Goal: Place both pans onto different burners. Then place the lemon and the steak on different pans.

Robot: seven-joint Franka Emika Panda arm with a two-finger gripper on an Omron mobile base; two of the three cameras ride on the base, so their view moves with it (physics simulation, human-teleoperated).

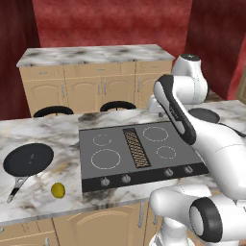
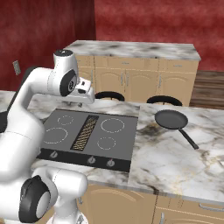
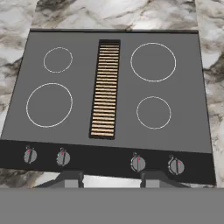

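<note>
so far you've done nothing: all four burners (image 3: 49, 105) are bare. one pan (image 1: 28, 159) sits at the cooktop's nine o'clock, the lemon (image 1: 58, 190) beside it, the other pan (image 2: 171, 119) at three o'clock. your gripper (image 3: 113, 178) hovers above, fingertips apart, gripping nothing.
</note>
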